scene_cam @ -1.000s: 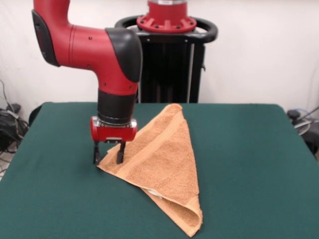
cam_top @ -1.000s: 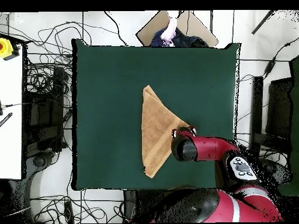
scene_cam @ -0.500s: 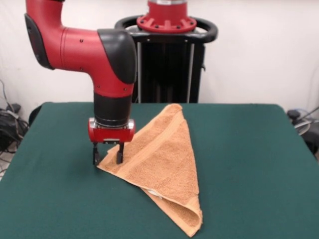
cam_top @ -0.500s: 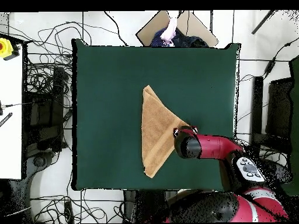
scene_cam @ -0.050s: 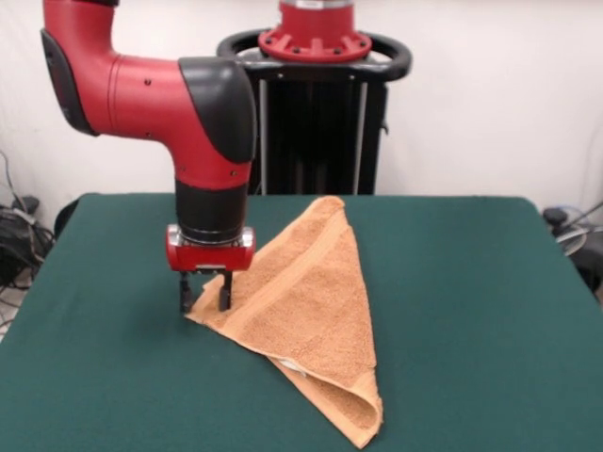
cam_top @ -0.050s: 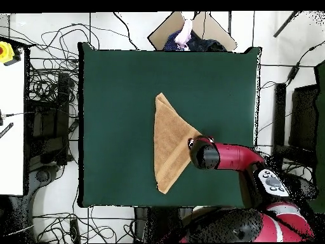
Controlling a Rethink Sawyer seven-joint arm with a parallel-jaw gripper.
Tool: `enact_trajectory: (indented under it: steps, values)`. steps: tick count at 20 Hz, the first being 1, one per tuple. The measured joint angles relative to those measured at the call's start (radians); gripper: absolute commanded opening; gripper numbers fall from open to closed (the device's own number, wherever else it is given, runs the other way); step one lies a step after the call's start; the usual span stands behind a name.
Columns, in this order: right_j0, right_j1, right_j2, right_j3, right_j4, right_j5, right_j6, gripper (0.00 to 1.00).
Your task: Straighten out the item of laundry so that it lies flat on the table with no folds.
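The item of laundry (scene_cam @ -0.050s: 311,301) is an orange-tan towel folded into a triangle on the green table (scene_cam @ -0.050s: 471,311). One point reaches toward the far edge and another toward the near edge. A small white label (scene_cam @ -0.050s: 292,365) peeks out at the lower fold. My gripper (scene_cam @ -0.050s: 205,303) stands upright at the towel's left corner, open, its two black fingers set either side of that corner near the tabletop. From overhead the towel (cam_top @ -0.050s: 168,143) lies mid-table (cam_top @ -0.050s: 120,95), and the red arm (cam_top @ -0.050s: 219,157) covers its right corner and hides the gripper.
A black pedestal (scene_cam @ -0.050s: 316,104) rises behind the table's far edge. In the overhead view some pieces of cloth and a cardboard box (cam_top @ -0.050s: 209,25) show past the top edge. Cables lie on the floor around the table (cam_top @ -0.050s: 47,95).
The arm has shifted slightly, and the two fingers have drawn a little closer together at the towel's corner. The towel itself has not moved.
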Motion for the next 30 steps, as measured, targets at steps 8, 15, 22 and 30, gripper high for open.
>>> enact_trajectory:
  steps: [8, 15, 22, 30]
  values:
    - [0.038, 0.000, -0.019, -0.004, 0.001, 0.002, 0.000, 0.00]
    - [0.039, 0.000, -0.020, -0.004, 0.001, 0.002, 0.000, 0.00]
    - [0.098, -0.006, -0.057, 0.003, 0.017, 0.001, 0.001, 0.00]
    - [0.183, -0.046, -0.067, 0.121, 0.126, 0.000, 0.014, 0.00]
